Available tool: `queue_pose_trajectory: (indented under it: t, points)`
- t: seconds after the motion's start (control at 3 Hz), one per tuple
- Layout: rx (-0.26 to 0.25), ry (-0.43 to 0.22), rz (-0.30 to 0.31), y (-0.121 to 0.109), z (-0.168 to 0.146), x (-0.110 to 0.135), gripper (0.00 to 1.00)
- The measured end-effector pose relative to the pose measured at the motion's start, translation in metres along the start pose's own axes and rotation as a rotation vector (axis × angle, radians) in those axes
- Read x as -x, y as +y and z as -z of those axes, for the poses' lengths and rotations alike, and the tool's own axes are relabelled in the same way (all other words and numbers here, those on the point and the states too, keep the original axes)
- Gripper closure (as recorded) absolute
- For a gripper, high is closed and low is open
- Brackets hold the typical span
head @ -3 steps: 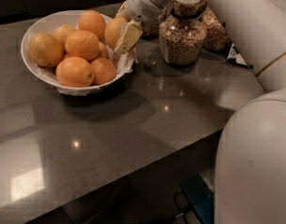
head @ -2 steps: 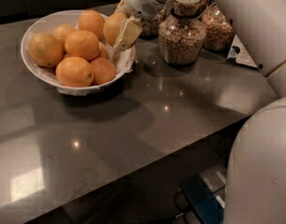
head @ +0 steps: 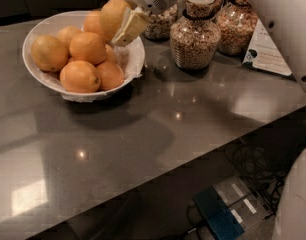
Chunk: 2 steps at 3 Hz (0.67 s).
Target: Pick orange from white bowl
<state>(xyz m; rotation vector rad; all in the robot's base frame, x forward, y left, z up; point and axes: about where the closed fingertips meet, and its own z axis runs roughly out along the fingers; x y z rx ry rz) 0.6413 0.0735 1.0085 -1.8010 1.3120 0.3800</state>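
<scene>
The white bowl (head: 38, 36) stands at the back left of the grey counter, with white crinkled liner at its right edge and several oranges in it. My gripper (head: 118, 16) reaches in from the top right and is shut on one yellow-orange orange (head: 112, 15). It holds that orange above the bowl's right rim, clear of the others. One cream finger (head: 129, 26) lies across the orange's right side; the other finger is hidden behind the fruit.
Three glass jars of cereal stand at the back right, the nearest (head: 195, 36) just right of the bowl. A white card (head: 267, 54) lies at the right. My white arm (head: 288, 29) fills the right side. Below the counter's front edge, cables and a blue box (head: 218, 216) lie on the floor.
The gripper has lifted the orange up out of the bowl. The view has not moved, so the bowl and jars appear the same.
</scene>
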Motion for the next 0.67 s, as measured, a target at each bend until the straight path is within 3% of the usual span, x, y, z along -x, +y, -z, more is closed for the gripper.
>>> queue_pose_trajectory:
  t: [0.33,0.67]
  points:
    - [0.009,-0.110,-0.004,0.0071,-0.0071,0.0082,1.00]
    - [0.011,-0.118,-0.003,0.0079,-0.0072,0.0110,1.00]
